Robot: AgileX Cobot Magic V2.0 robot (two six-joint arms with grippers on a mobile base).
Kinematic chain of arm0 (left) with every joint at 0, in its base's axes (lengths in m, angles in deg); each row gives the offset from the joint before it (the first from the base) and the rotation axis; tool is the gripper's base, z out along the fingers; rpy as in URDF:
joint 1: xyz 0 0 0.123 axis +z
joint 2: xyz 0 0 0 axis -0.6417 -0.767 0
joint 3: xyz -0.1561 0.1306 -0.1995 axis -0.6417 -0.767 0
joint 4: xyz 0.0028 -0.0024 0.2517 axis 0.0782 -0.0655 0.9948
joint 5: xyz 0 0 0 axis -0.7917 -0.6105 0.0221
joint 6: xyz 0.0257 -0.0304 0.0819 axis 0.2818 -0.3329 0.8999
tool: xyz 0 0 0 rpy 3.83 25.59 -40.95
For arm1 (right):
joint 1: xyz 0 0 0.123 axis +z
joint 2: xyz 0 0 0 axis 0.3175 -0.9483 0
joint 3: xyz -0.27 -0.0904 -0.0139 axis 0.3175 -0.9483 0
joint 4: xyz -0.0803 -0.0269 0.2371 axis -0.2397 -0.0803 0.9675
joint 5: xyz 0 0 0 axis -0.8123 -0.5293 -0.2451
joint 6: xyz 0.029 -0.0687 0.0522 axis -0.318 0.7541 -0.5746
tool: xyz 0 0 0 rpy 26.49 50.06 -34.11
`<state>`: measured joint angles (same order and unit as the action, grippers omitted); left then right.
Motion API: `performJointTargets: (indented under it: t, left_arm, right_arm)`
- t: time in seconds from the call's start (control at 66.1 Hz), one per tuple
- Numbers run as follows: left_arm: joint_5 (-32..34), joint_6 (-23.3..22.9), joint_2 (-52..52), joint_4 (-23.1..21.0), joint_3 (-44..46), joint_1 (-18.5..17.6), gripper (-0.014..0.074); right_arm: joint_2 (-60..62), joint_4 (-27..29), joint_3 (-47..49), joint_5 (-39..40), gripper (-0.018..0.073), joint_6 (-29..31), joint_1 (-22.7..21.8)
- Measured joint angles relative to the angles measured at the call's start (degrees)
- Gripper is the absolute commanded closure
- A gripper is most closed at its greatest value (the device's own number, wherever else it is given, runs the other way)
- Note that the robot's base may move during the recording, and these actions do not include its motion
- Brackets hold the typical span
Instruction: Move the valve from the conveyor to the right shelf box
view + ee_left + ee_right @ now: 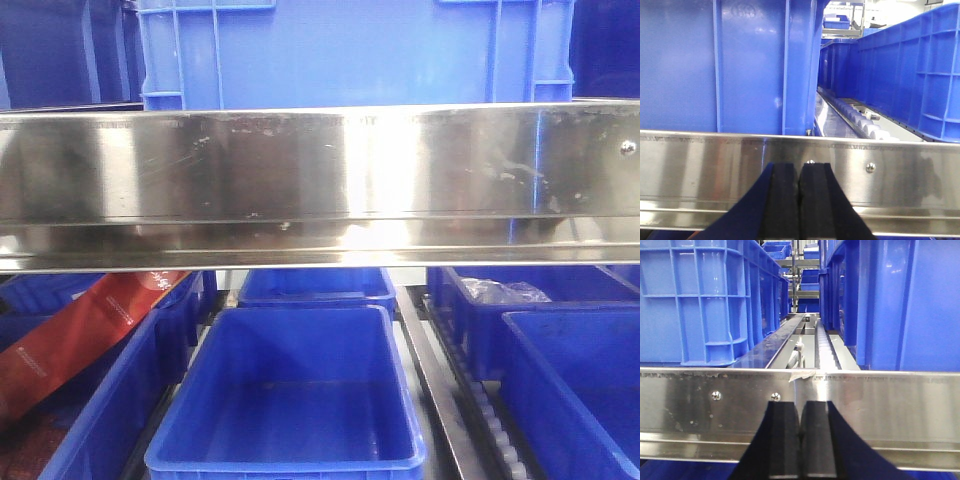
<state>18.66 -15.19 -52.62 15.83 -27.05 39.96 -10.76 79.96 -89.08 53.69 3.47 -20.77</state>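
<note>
Two pincers closed, left pincer (799, 200), right pincer (800, 440), facing steel shelf rail (320, 180)

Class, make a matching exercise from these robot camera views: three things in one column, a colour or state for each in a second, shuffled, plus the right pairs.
Things
1. Middle box under the rail
2. Steel shelf rail
3. Left hand

Colours or states
A. Shiny silver, scratched
B. Black pads shut together, holding nothing
C. Blue, empty

Pairs: 1-C, 2-A, 3-B
</note>
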Motion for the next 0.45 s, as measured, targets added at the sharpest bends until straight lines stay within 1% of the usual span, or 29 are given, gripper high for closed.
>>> performJointTargets:
  t: [0.454]
  left_arm:
    - [0.0,0.0,0.0,0.0,0.0,0.0,0.0707]
  right_arm:
    - [0.0,0.0,0.0,0.0,0.0721,0.0,0.0]
